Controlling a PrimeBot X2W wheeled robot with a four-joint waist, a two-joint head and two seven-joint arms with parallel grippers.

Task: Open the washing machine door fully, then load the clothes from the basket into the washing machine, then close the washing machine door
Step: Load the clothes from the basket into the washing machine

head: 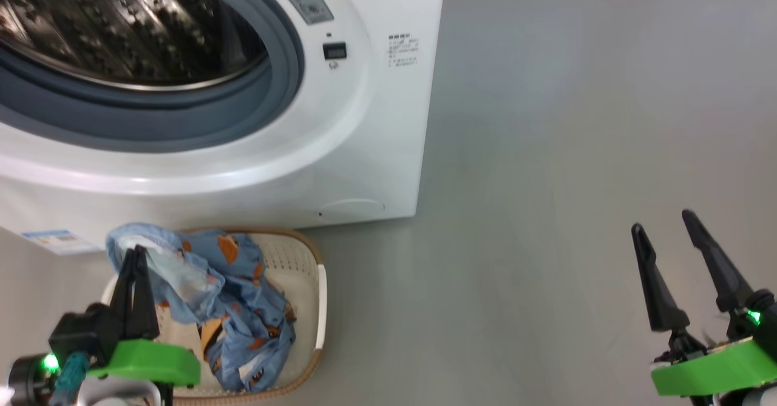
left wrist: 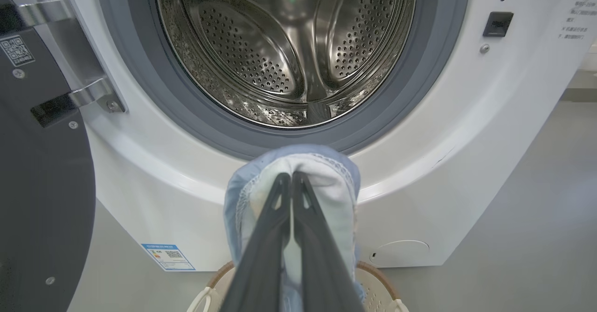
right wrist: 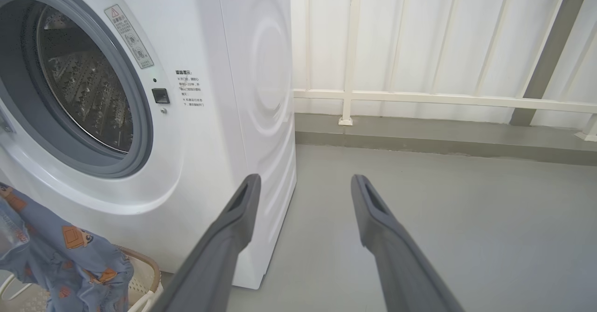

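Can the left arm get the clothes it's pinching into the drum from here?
Probably yes. The washing machine door is swung aside to the left, and nothing stands between the left gripper, shut on the clothes, and the open drum just ahead of it.

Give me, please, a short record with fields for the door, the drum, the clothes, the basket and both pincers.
washing machine door: swung open
drum: looks empty
basket: low in front of the washing machine
clothes: one end held up, the rest hanging into the basket
left pincer: shut on the clothes
right pincer: open, holding nothing
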